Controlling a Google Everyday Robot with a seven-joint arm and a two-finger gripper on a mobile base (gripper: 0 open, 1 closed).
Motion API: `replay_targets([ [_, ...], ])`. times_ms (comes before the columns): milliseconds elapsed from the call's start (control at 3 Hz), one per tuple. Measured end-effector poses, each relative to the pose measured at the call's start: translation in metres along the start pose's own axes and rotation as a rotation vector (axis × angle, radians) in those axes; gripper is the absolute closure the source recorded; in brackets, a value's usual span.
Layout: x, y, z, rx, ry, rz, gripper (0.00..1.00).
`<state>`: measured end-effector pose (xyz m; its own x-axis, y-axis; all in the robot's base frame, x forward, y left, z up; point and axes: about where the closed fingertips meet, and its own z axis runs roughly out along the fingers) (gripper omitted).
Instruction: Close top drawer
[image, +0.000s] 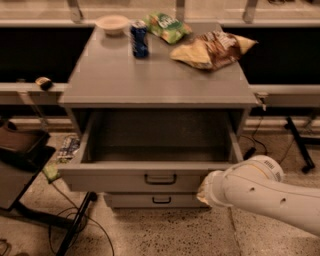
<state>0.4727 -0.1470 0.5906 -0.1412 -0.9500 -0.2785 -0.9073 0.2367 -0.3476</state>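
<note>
The top drawer (112, 179) of the grey cabinet (155, 80) stands partly open, its plain grey inside empty. Its flat front carries a small black bar handle (160, 178) at the centre. My white arm (260, 190) reaches in from the lower right. The gripper (202, 189) is at the arm's end, against the right part of the drawer front, mostly hidden behind the wrist. A lower drawer (160, 200) with a like black handle shows just beneath.
On the cabinet top stand a blue can (139, 38), a white bowl (113, 23), a green bag (167, 26) and a brown chip bag (212, 49). A dark stand and cables (70, 225) lie on the floor at the left.
</note>
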Motion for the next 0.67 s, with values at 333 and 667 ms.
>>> replay_targets([
  [333,-0.0135,-0.0143,0.0225,-0.021,-0.028,0.002,1.00],
  [667,-0.0135,-0.0143,0.0226,-0.021,-0.028,0.002,1.00],
])
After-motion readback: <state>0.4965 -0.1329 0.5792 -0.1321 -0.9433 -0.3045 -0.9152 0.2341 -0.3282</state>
